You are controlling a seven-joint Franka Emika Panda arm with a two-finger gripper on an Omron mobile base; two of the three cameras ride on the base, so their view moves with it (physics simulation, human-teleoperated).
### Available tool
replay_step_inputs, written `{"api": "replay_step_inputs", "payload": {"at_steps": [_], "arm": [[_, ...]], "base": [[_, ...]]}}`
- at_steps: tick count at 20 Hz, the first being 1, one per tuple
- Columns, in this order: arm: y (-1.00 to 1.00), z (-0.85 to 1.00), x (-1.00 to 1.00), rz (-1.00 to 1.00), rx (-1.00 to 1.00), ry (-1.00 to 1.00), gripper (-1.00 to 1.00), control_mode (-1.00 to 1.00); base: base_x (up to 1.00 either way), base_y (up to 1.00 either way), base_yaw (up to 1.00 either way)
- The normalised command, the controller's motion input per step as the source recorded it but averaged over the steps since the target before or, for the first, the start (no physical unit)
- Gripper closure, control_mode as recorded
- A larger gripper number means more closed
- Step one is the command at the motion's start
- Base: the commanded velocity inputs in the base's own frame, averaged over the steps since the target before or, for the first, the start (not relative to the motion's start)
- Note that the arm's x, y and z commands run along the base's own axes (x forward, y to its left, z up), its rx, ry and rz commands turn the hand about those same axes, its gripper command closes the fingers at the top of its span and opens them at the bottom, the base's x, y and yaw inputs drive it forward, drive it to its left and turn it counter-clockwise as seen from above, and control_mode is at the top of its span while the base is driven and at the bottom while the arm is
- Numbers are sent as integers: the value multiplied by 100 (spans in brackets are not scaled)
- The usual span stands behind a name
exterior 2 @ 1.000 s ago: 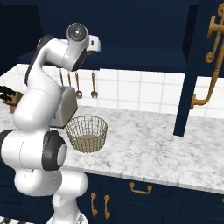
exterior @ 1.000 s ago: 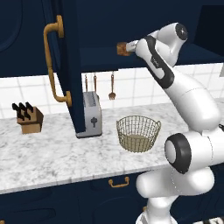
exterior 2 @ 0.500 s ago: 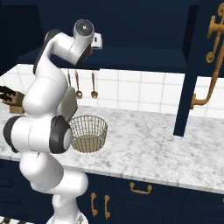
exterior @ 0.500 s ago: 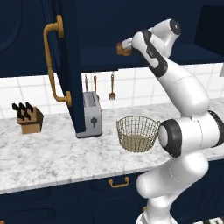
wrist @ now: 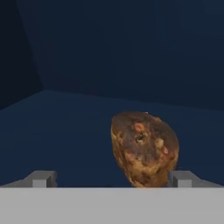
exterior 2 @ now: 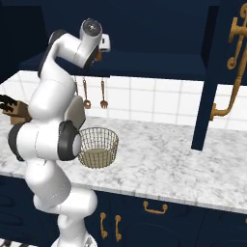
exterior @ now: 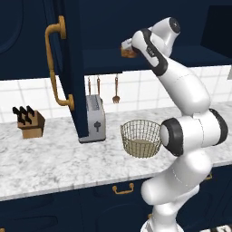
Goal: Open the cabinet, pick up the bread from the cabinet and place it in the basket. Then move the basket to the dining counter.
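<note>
Dark navy walls and a flat navy shelf floor surround us inside the cabinet (wrist: 109, 57), whose door with its long brass handle (exterior: 56, 68) stands swung wide; the gripper (wrist: 111, 177) has its fingers (wrist: 41, 178) spread as far apart as they go and holds nothing; the bread (wrist: 145, 148) sits on the shelf just ahead of the tips, nearer the right-hand finger than the other, so that it is off centre in the gap. As we judge it, the step in hand is the reach for the loaf, and to do it well we should shift sideways toward that right-hand tip until the bread lies midway, then push in deeper so the pads flank its widest part before we close; closing from here would likely clip one edge and roll it away. We see an egg-shaped brown loaf, mottled dark and orange crust, standing rather upright; it looks firm enough to pinch. Below on the marble counter (exterior: 54, 163) the basket (exterior: 141, 137) waits, beside the toaster (exterior: 95, 118).
</note>
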Motion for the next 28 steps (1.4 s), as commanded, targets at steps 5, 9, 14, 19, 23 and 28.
{"api": "replay_step_inputs", "payload": {"at_steps": [5,9,14,19,23,28], "arm": [[-7,-6,23,0,-9,0,-100,-100],[-8,-6,0,0,-9,0,-100,-100],[0,-18,1,0,-4,0,-100,-100],[0,-14,7,0,-1,0,-100,-100],[0,-7,35,0,-2,0,-100,-100],[-1,-3,45,0,-1,0,-100,-100]], "base": [[0,0,0],[0,0,0],[0,0,0],[0,0,0],[0,0,0],[0,0,0]]}}
